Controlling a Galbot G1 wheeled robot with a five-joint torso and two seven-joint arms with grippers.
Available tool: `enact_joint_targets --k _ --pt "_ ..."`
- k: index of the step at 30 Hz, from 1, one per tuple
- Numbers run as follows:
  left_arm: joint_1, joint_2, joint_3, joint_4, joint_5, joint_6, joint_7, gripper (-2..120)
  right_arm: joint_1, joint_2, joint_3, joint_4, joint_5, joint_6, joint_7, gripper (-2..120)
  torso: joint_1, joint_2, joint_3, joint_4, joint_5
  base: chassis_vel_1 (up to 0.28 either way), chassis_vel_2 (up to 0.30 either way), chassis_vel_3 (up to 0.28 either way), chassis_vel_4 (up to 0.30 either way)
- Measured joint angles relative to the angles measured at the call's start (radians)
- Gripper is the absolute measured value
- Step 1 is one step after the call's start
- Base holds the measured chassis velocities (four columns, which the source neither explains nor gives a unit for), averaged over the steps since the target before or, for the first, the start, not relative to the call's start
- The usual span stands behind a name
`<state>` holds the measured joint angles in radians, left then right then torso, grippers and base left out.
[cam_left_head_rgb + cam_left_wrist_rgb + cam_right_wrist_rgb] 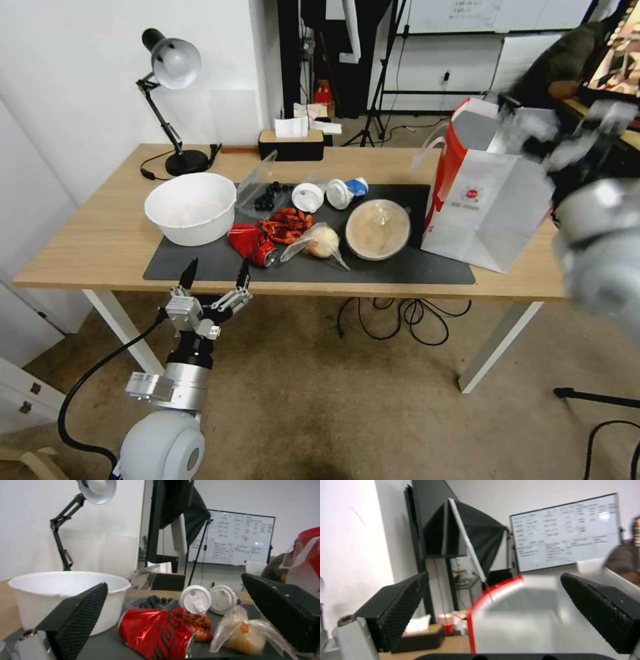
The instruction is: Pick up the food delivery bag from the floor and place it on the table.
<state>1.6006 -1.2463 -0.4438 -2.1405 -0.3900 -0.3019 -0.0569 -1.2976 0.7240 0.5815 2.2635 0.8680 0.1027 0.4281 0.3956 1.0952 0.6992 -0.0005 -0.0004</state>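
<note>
From the head view the large white insulated food delivery bag with red side panel and round red logo stands upright on the light-wood table, at about 3 o'clock of the dark grey mat, its near corner overlapping the mat's edge. Its mouth gapes, showing silver lining, and a white loop handle droops toward 9 o'clock.

The right wrist view looks straight over the bag's red-edged rim, with the right gripper spread wide and holding nothing (in the head view that arm is a blur at 3 o'clock).

The left gripper hovers at 8 o'clock at the table's front edge, fingers parted and empty. Its wrist view gives a close look at the crushed red can, the white round bowl and a knotted clear plastic bag.
</note>
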Motion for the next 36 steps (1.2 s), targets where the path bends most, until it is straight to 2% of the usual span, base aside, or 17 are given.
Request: enact_joint_targets --k 1,3,4,6,7,8,10,12,14,20,25,31,36 --pt "0.000 0.000 0.000 0.000 0.000 0.000 0.000 100 0.000 0.000 0.000 0.000 0.000 0.000 0.000 100 0.000 0.000 0.000 0.0000 0.0000 0.000 0.000 0.000 0.000" --pt "0.005 0.003 -0.001 0.000 0.002 -0.007 0.012 100 -0.172 0.102 0.021 0.015 -0.164 0.077 -0.032 100 0.000 0.000 0.000 0.0003 0.0000 0.000 0.000 0.000 0.000" --pt "0.005 0.003 -0.001 0.000 0.002 -0.007 0.012 100 -0.172 0.102 0.021 0.015 -0.164 0.077 -0.032 100 0.000 0.000 0.000 0.0003 0.0000 0.000 0.000 0.000 0.000" --pt "0.009 0.002 0.001 0.006 0.009 -0.009 0.013 100 -0.284 0.185 0.019 0.007 -0.268 0.141 -0.060 100 0.000 0.000 0.000 0.0002 0.0000 0.000 0.000 0.000 0.000" --pt "0.009 0.002 0.001 0.006 0.009 -0.009 0.013 100 -0.284 0.185 0.019 0.007 -0.268 0.141 -0.060 100 0.000 0.000 0.000 0.0002 0.0000 0.000 0.000 0.000 0.000" --pt "0.011 0.003 0.002 0.008 0.015 -0.007 0.013 100 -0.335 0.237 0.009 -0.007 -0.316 0.172 -0.076 100 0.000 0.000 0.000 0.0002 -0.0001 0.000 0.000 0.000 0.000" --pt "0.012 0.003 0.002 0.009 0.016 -0.007 0.013 100 -0.352 0.256 0.004 -0.016 -0.330 0.185 -0.084 100 0.000 0.000 0.000 0.0003 0.0000 0.000 0.000 0.000 0.000" --pt "0.015 0.008 0.000 0.022 0.023 -0.004 0.006 100 -0.406 0.326 -0.023 -0.052 -0.374 0.223 -0.110 100 0.000 0.000 0.000 0.0004 0.0003 0.000 0.000 0.000 0.000" --pt "0.019 0.014 -0.007 0.030 0.025 -0.005 -0.004 100 -0.436 0.362 -0.048 -0.069 -0.394 0.229 -0.119 100 0.000 0.000 0.000 0.0005 0.0002 0.000 0.000 0.000 0.000" --pt "0.028 0.022 -0.017 0.033 0.023 -0.009 -0.008 100 -0.463 0.392 -0.087 -0.092 -0.424 0.237 -0.130 100 0.000 0.000 0.000 0.0005 0.0002 0.000 0.000 0.000 0.000" --pt "0.034 0.027 -0.025 0.030 0.023 0.008 -0.043 100 -0.467 0.414 -0.139 -0.122 -0.452 0.238 -0.114 100 0.000 0.000 0.000 0.0005 0.0002 0.000 0.000 0.000 0.000" --pt "0.041 0.033 -0.037 0.031 0.031 0.020 -0.062 100 -0.463 0.408 -0.153 -0.126 -0.454 0.215 -0.092 100 0.000 0.000 0.000 0.0005 0.0002 0.000 0.000 0.000 0.000" --pt "0.053 0.045 -0.059 0.042 0.043 0.041 -0.074 100 -0.459 0.391 -0.180 -0.138 -0.395 0.182 -0.093 100 0.000 0.000 0.000 0.0005 0.0004 0.000 0.000 0.000 0.000"
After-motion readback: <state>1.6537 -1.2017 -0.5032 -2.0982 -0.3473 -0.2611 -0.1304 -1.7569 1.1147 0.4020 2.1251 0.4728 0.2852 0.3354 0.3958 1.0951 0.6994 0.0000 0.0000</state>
